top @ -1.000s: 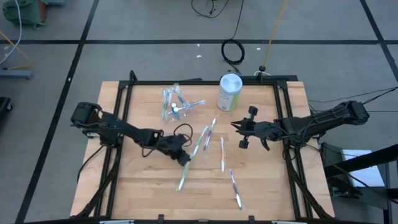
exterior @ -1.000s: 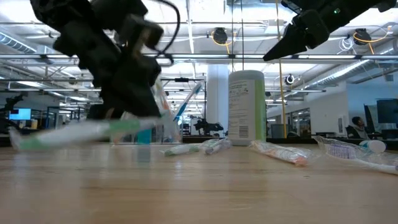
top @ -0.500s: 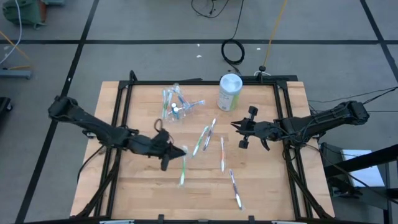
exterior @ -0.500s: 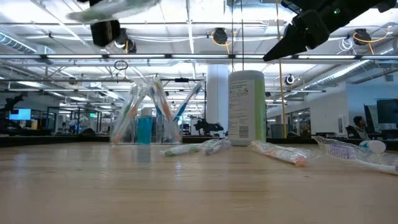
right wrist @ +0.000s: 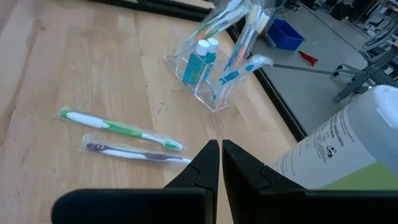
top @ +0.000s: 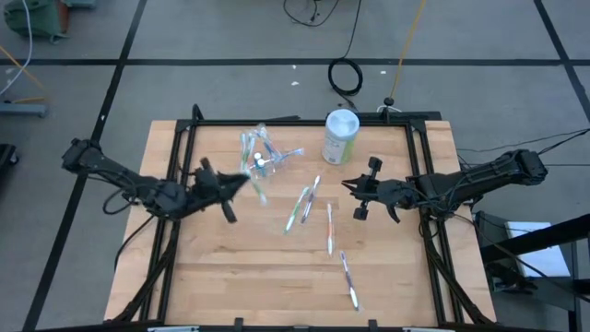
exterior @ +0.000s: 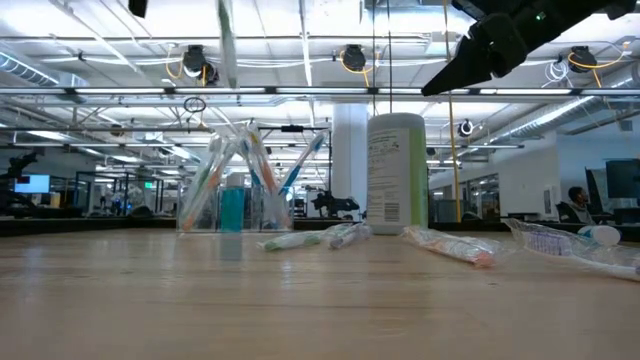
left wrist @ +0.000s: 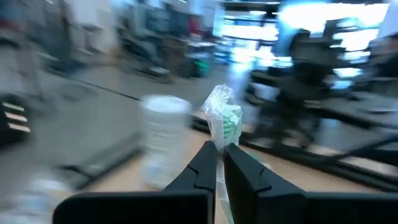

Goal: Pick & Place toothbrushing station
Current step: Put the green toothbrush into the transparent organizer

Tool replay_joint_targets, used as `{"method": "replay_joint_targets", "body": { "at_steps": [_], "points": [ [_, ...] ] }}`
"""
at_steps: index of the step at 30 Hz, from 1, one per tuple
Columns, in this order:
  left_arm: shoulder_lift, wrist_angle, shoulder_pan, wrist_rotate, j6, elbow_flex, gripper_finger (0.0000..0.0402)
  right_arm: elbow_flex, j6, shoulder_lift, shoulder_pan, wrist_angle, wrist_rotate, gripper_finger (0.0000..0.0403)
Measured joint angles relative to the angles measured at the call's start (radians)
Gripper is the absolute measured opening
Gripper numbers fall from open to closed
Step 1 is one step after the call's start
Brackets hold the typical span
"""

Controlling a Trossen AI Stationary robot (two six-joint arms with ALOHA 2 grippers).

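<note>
The toothbrushing station is a clear cup (top: 261, 157) holding several toothbrushes and teal tubes, standing on its base on the far part of the table (top: 212, 267); it also shows in the low view (exterior: 235, 195) and the right wrist view (right wrist: 217, 68). My left gripper (top: 241, 184), lifted just near-left of the cup, is shut on a wrapped green toothbrush (left wrist: 225, 123). My right gripper (top: 350, 187) hangs shut and holds nothing at the table's right (right wrist: 219, 152). Several wrapped toothbrushes (top: 297, 207) (top: 329, 228) (top: 348, 279) lie flat on the wood. My left gripper pinches the wrapped green toothbrush between its two fingers (left wrist: 202, 168), somewhere along its length (left wrist: 219, 146). The fingers come level from the table's left and lie across it. The toothbrush is lifted clear and stands nearly upright (exterior: 226, 40), its wrapper end past the fingertips.
A tall pale-green canister with a white lid (top: 340, 136) stands at the far edge, right of the cup. A black frame (top: 180, 166) runs around the table. Bare wood lies along the near edge.
My left gripper has risen from the table with the green toothbrush and drawn back toward the table's left and far edges, toward the cup, rolling as it went. The toothbrush, which lay level on the wood, is now lifted clear and nearly upright.
</note>
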Motion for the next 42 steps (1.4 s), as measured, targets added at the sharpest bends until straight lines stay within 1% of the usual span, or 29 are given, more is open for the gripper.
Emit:
{"method": "replay_joint_targets", "body": {
  "at_steps": [2, 5, 9, 13, 16, 20, 25, 28, 33, 42],
  "points": [
    [-0.019, -0.002, 0.004, -0.08, 0.08, 0.0, 0.0013, 0.0, 0.0, 0.0, 0.0, 0.014, 0.0, 0.0011],
    [-0.035, -0.001, 0.03, -0.159, 0.168, 0.0, 0.0005, 0.0, 0.0, 0.0, 0.0, 0.038, 0.0, 0.0011],
    [-0.041, 0.005, 0.09, -0.24, 0.175, 0.0, 0.0013, 0.0, 0.0, 0.0, 0.0, 0.037, 0.0, 0.0011],
    [-0.041, -0.014, 0.176, -0.312, 0.206, 0.0, 0.0005, 0.0, 0.0, 0.0, 0.0, 0.037, 0.0, 0.0011],
    [-0.041, -0.018, 0.258, -0.293, 0.169, 0.0, 0.0008, 0.0, 0.0, 0.0, 0.0, 0.037, 0.0, 0.0011],
    [-0.041, -0.091, 0.367, -0.213, 0.124, 0.0, 0.0004, 0.0, 0.0, 0.0, 0.0, 0.036, 0.0, 0.0011],
    [-0.031, -0.279, 0.489, -0.128, -0.053, 0.0, 0.0004, 0.0, 0.0, 0.0, 0.0, 0.036, 0.0, 0.0011],
    [-0.017, -0.333, 0.543, -0.061, -0.134, -0.006, 0.0004, 0.0, 0.0, 0.0, 0.0, 0.036, 0.0, 0.0011],
    [0.006, -0.324, 0.583, -0.009, -0.194, -0.051, 0.0003, 0.0, 0.0, 0.0, 0.0, 0.036, 0.0, 0.0011],
    [0.085, -0.291, 0.596, -0.006, -0.348, -0.147, 0.0004, 0.0, 0.0, 0.0, 0.0, 0.036, 0.0, 0.0011]
  ]
}}
